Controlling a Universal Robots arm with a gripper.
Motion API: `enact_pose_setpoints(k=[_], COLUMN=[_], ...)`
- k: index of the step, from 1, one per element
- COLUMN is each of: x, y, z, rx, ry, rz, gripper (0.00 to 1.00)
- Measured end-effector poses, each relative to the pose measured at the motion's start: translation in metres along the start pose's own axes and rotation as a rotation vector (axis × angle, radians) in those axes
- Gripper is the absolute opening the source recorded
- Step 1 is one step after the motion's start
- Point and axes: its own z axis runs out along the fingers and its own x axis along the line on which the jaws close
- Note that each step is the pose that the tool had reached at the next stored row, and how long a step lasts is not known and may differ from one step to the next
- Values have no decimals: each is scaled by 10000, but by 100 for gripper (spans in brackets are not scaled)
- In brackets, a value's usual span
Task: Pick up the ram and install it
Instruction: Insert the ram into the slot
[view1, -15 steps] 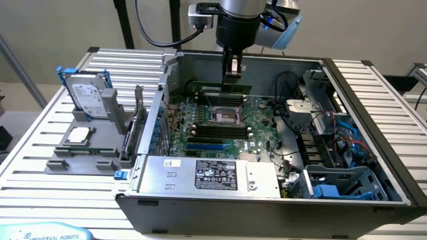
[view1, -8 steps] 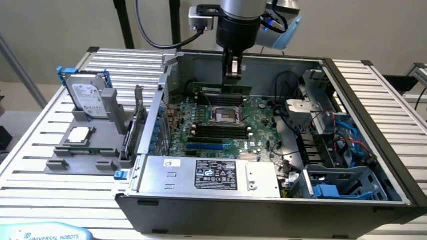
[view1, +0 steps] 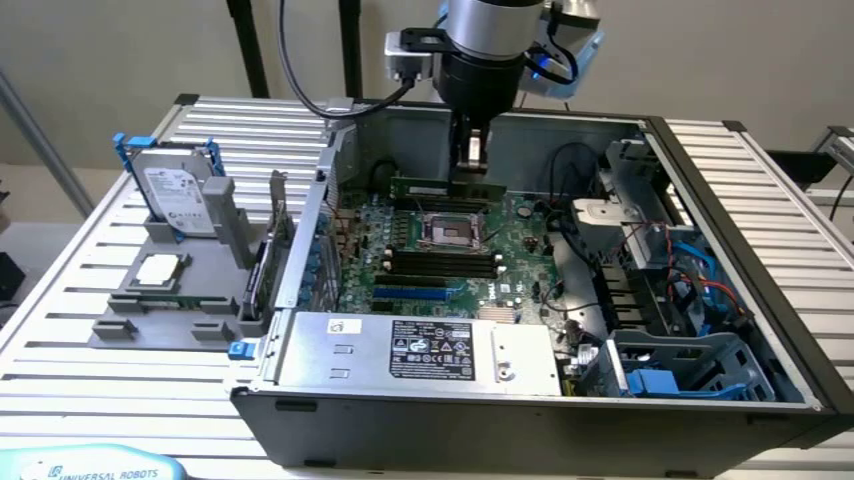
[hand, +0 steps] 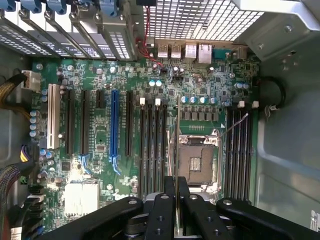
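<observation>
The hand (view1: 470, 172) (hand: 177, 181) is clamped on the ram (view1: 420, 187) (hand: 178, 135), a thin green stick held by its top edge. It hangs inside the open case (view1: 534, 420), low over the green board (view1: 400, 235) (hand: 100, 135). The ram is just beside the square socket (view1: 450, 232) (hand: 200, 162) (whether it touches the board cannot be told). Long black slots (view1: 434, 262) (hand: 152, 145) lie near. The case sits on the worktop (view1: 107, 400).
</observation>
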Motion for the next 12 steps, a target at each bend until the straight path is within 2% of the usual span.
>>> enact_pose_setpoints(k=[12], x=[108], y=[-18], z=[213], rx=[2], ry=[-2], rz=[0], gripper=[14])
